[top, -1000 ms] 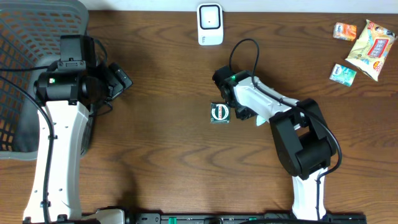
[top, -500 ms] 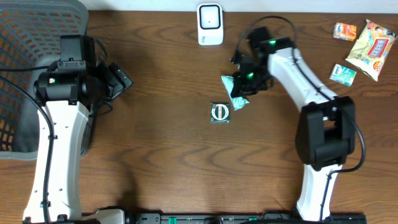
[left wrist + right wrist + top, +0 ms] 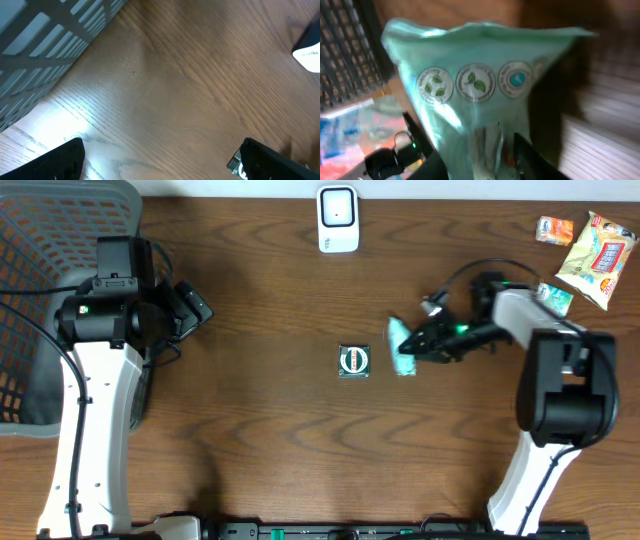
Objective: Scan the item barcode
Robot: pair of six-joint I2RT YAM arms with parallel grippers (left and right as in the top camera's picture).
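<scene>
Packet (image 3: pixel 402 346) between the right gripper (image 3: pixel 418 340) jaws
It lies just right of the tin (image 3: pixel 353 361); whether it is gripped or loose I cannot tell. The left gripper (image 3: pixel 192 308) gapes wide.

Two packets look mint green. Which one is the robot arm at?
The mint packet at the right gripper's tip, beside the dark square item mid-table; the other mint packet lies among the far-right snacks.
</scene>
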